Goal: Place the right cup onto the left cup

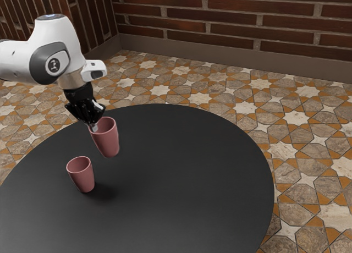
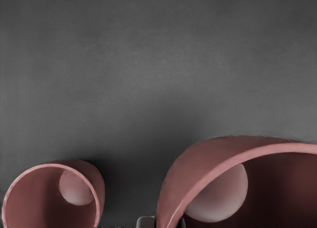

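Observation:
In the exterior view my gripper [image 1: 94, 125] is at the near-left rim of the raised pink cup [image 1: 108, 142], shut on its wall. This cup hangs upright or slightly tilted, with its base apparently above the table. The other pink cup [image 1: 83, 177] stands upright on the table, mouth up, closer to the exterior view's lower left and apart from it. In the wrist view, my gripper [image 2: 164, 222] has a fingertip on each side of the wall of the large held cup [image 2: 198, 161]. The standing cup [image 2: 99, 188] appears smaller and lower, with its open mouth visible.
A round black table [image 1: 187, 181] lies under both cups, its curved edge running around the exterior view's right. Patterned floor tiles [image 1: 297, 118] and a brick wall [image 1: 236, 16] are beyond it. A dark shadow falls beside the standing cup.

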You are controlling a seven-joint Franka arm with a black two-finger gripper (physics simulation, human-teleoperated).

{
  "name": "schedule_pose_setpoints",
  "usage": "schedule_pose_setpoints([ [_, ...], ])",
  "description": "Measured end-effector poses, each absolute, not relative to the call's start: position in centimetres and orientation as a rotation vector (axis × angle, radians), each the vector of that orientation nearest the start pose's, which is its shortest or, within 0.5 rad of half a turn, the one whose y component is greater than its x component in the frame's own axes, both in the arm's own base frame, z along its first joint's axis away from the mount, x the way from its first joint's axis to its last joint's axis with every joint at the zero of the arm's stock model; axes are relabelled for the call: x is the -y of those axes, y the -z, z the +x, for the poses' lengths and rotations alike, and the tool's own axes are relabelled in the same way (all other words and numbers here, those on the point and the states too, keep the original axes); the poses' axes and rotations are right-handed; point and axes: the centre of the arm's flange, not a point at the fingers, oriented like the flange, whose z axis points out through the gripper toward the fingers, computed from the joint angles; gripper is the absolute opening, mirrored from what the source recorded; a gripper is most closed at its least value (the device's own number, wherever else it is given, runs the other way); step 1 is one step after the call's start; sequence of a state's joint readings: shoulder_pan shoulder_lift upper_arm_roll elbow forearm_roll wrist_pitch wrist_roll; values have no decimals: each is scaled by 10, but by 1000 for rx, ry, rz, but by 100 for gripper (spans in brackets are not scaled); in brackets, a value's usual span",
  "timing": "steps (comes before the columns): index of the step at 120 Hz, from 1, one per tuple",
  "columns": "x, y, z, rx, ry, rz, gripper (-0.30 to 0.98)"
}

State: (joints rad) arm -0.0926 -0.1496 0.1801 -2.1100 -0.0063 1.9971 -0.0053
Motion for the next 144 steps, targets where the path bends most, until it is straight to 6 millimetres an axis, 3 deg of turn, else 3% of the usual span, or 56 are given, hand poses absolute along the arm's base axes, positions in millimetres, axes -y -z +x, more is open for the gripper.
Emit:
schedule_pose_setpoints([
  [30,-89,-491,493,235,47,-3154,-10],
  [52,-118,-478,481,298,-10,-3144,-10],
  [89,-140,-463,481,334,-35,-3120,-10],
  [144,-151,-438,487,350,-82,-3106,-10],
])
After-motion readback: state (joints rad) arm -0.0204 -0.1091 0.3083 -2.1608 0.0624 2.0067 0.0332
